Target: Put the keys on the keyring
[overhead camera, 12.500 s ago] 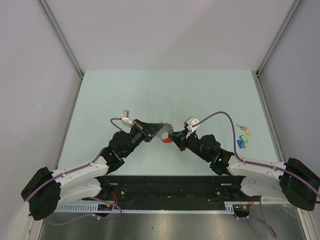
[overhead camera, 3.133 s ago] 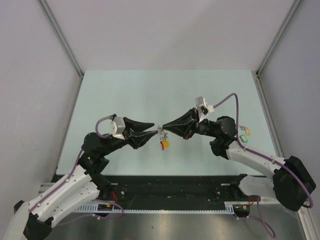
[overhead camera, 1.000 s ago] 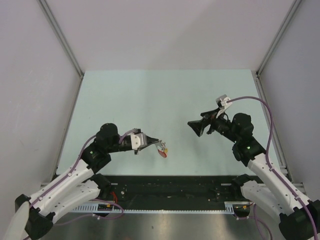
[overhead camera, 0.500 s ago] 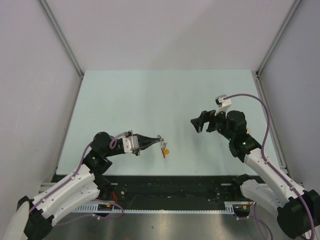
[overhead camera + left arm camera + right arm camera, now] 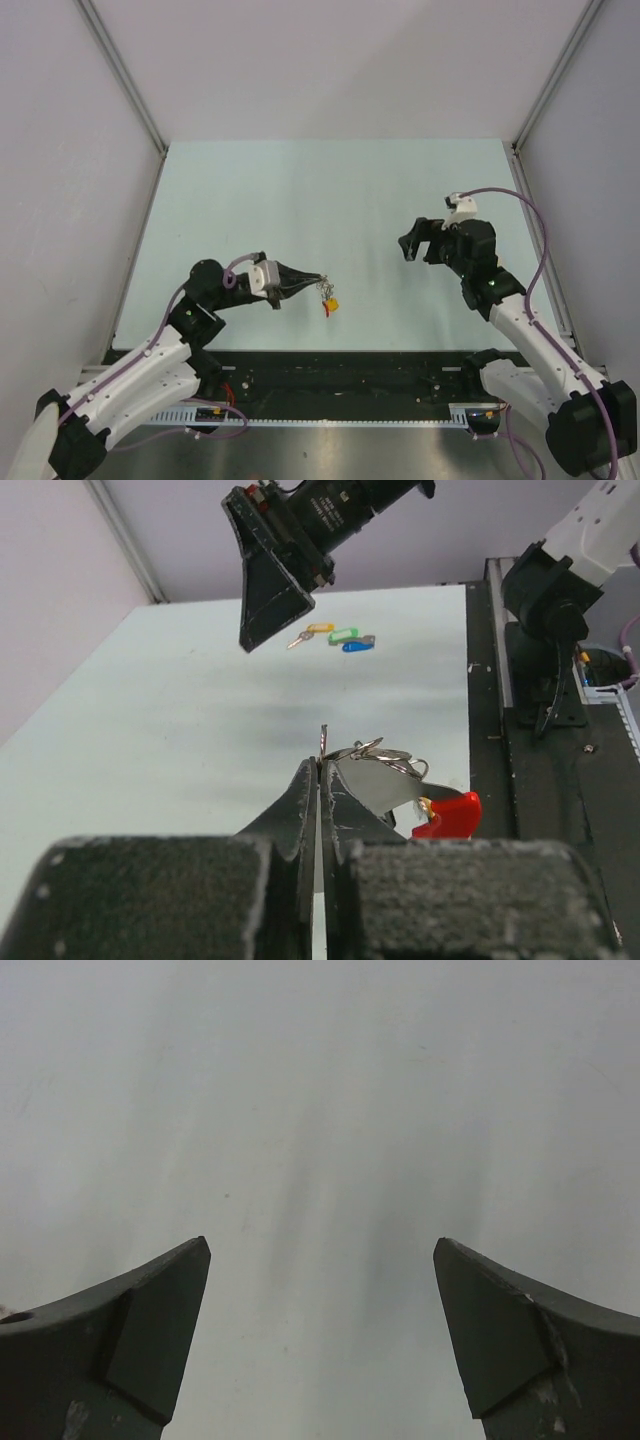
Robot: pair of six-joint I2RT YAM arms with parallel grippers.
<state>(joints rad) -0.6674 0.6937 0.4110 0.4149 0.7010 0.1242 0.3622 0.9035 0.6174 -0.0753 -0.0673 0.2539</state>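
Desk (image 5: 320,190): pale mint, smooth matte top, fills the middle of the top view.

Left arm (image 5: 150,355): white shells, black joints, purple cable. Reaches from lower left toward centre.

Right arm (image 5: 520,320): same build, comes up from lower right, wrist at right of centre.

Right pincer (image 5: 408,245): spread wide, nothing between the dark wedge-shaped fingers. Its wrist view shows only bare desk in the gap. Well apart from the keyring.

Left pincer (image 5: 316,279): black tapered fingers pressed tight together, nipping the keyring (image 5: 326,291) at their very tip, just below centre of the top view.

Left wrist view: the keyring (image 5: 375,752) is thin silver wire loops sticking out just right of the shut tips, lifted clear of the desk. A key with a glossy red head (image 5: 450,815) hangs below them, lower right of centre. A small yellow tag (image 5: 333,304) dangles under the ring.

Keys (image 5: 330,636): three tiny loose ones in a row, flat on the desk, upper centre of the left wrist view. Plastic heads are yellow, green and blue. Well apart from the left pincer.
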